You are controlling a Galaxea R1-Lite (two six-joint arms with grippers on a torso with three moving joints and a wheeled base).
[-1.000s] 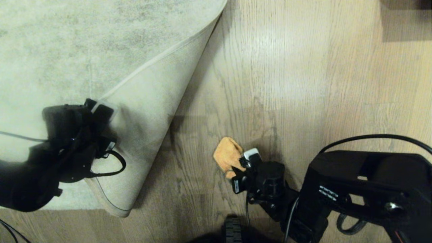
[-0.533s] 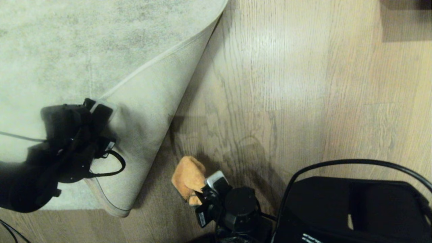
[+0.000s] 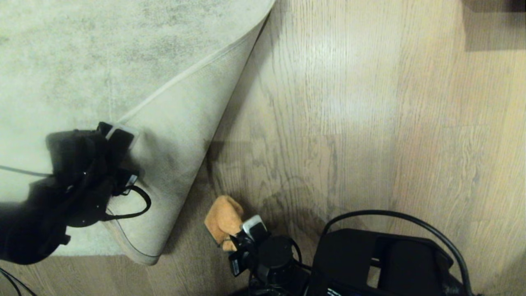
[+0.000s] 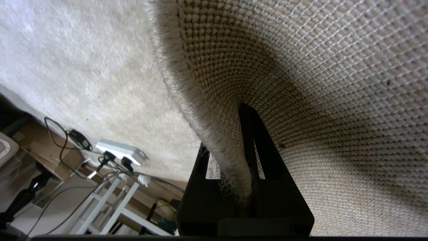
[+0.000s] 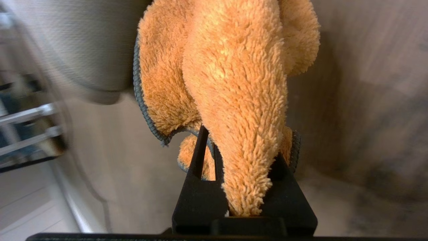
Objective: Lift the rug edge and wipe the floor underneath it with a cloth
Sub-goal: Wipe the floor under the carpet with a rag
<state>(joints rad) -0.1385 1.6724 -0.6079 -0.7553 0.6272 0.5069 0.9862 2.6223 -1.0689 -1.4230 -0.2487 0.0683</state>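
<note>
The rug edge (image 3: 181, 135) lies folded back over the rug at the left. The cloth (image 3: 222, 220) is held in the right end effector above the floor (image 3: 349, 123), just right of the fold.

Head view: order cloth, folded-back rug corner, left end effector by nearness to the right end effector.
1. cloth: clamped in the right end effector, at the bottom centre.
2. rug edge: folded-back flap with backing up, on the left of the cloth.
3. left end effector: farther left, gripping the flap's edge.
</note>
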